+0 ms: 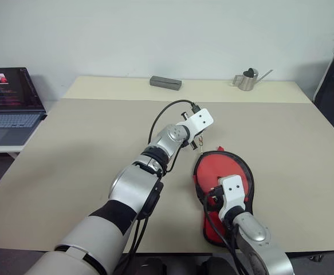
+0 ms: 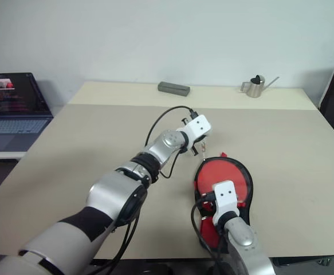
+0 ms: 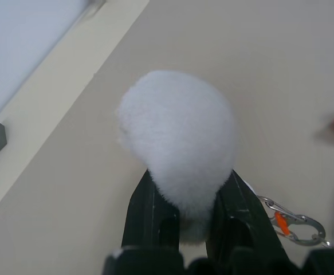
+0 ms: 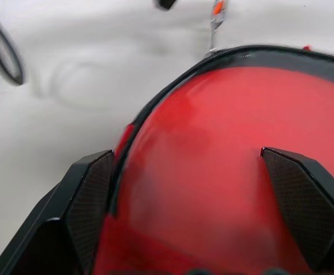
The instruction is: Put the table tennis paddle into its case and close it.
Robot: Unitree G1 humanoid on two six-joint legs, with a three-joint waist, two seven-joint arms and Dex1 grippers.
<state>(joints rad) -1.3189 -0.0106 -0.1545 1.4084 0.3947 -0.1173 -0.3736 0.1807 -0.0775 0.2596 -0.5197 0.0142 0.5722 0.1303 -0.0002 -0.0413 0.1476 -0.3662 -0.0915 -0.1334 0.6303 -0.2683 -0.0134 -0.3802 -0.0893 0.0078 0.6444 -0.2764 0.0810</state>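
My left gripper [image 3: 184, 215] has its two black fingers [image 3: 149, 212] clenched on the white pompom [image 3: 178, 154] that hangs from the zip pull, with a small metal clip [image 3: 295, 223] dangling just beside them. My right gripper [image 4: 192, 200] has its fingers spread wide apart, holding nothing, hovering over the red face below it.

Out from the fingers, the case [image 1: 235, 172] lies flat on the tan table [image 1: 86, 149] near the front edge, with the pompom at its far end. The red surface inside the black rim looks like the paddle [image 2: 224, 177] already seated, though I cannot tell rubber from fabric panel for certain.

I judge the pompom soft and squashy, so the grip may slip under a hard tug. The cover is limp fabric and light, likely to drag along with the zip. I would pin the rim with the free gripper and pull the zip slowly along the edge.
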